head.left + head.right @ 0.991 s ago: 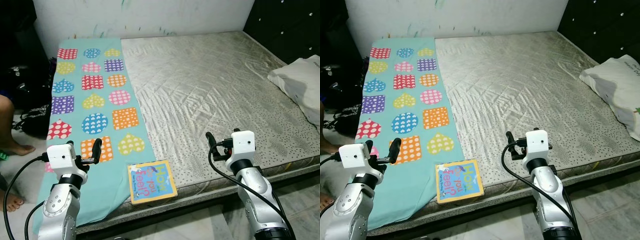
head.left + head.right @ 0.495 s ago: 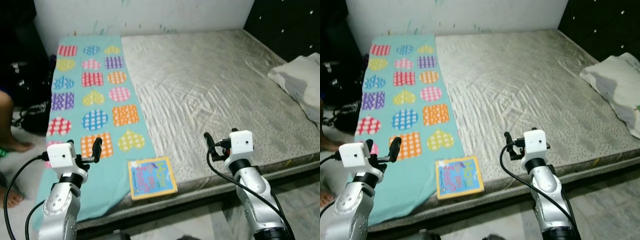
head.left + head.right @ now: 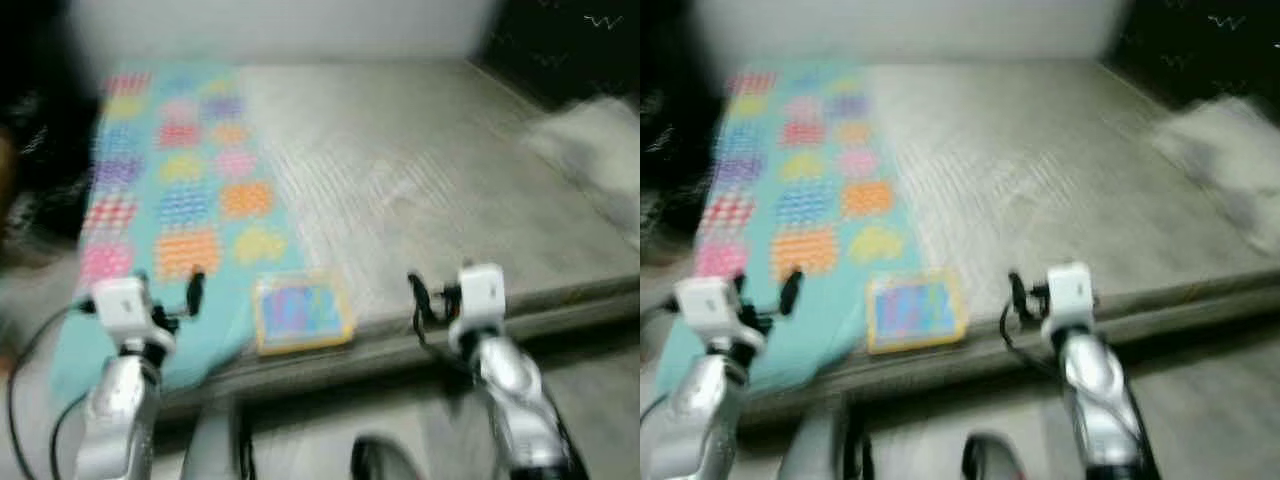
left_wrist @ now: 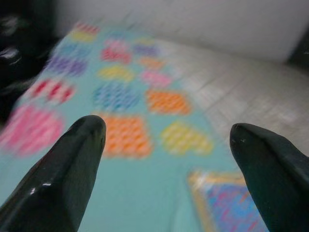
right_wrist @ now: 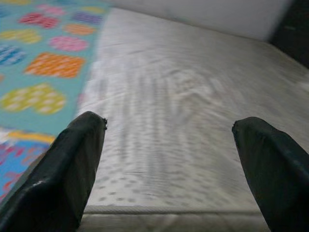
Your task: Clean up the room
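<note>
Both grippers, left gripper (image 3: 193,292) and right gripper (image 3: 414,290), hang with fingers spread and empty before the bed (image 3: 430,180). Since a second ago the whole view has blurred and dropped: the robot is crouching down, likely closing in. No containers show; the book (image 3: 300,314) lies at six o'clock on the bed's near edge, beside the patterned cloth (image 3: 180,200).

The blanket (image 3: 185,215) at the left of the frame is light blue-green with rows of spotted shapes in red, pink, purple, blue, orange and yellow. The mattress (image 3: 420,170) is grey. The book (image 3: 300,313) has a yellow edge and a blue cover with pink marks.
</note>
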`<state>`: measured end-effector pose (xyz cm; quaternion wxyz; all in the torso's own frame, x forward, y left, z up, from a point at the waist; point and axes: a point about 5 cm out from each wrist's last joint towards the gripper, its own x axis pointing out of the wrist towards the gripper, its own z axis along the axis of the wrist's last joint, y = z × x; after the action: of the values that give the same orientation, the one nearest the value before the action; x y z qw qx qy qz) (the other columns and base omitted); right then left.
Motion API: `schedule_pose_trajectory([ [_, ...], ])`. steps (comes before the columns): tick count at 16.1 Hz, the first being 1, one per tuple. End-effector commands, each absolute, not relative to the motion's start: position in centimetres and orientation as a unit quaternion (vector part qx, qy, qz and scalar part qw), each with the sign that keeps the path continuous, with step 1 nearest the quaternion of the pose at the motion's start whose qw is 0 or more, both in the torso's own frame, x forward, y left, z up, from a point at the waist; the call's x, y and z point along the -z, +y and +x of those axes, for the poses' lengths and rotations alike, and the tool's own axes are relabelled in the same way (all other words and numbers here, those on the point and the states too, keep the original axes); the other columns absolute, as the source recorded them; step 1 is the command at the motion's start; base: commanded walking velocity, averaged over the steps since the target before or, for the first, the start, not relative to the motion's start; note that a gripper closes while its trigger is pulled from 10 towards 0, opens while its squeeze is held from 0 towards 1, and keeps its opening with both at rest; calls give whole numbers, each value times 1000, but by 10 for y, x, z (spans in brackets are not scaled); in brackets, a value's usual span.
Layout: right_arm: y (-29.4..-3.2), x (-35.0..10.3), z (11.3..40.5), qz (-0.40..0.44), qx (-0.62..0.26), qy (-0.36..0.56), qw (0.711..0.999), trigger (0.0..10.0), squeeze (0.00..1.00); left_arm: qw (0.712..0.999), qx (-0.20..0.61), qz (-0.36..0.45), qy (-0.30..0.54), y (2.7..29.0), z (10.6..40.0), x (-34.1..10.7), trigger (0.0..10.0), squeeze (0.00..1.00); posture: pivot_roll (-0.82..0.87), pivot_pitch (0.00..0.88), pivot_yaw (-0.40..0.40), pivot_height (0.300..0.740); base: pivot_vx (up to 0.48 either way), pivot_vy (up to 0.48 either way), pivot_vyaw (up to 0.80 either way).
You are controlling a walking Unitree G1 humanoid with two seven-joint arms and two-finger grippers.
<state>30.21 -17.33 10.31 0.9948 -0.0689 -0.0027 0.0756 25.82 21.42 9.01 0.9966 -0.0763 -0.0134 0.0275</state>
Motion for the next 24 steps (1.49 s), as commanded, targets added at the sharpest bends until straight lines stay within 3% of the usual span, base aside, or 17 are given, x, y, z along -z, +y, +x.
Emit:
schedule_pose_trajectory([
  [1,-178,-99,298,-72,-70,7,995,10000,0,996,-33,-81,2,215,256,-84,10000,0,-47,118,-58,612,0,0,0],
  [11,-177,-103,303,-92,-73,1,993,10000,0,995,-27,-92,-3,215,257,-86,10000,0,-52,128,-60,612,0,0,0],
  [24,-177,-101,302,-91,-73,2,993,10000,0,995,-20,-96,6,213,258,-85,10000,0,-51,135,-53,612,284,0,0],
])
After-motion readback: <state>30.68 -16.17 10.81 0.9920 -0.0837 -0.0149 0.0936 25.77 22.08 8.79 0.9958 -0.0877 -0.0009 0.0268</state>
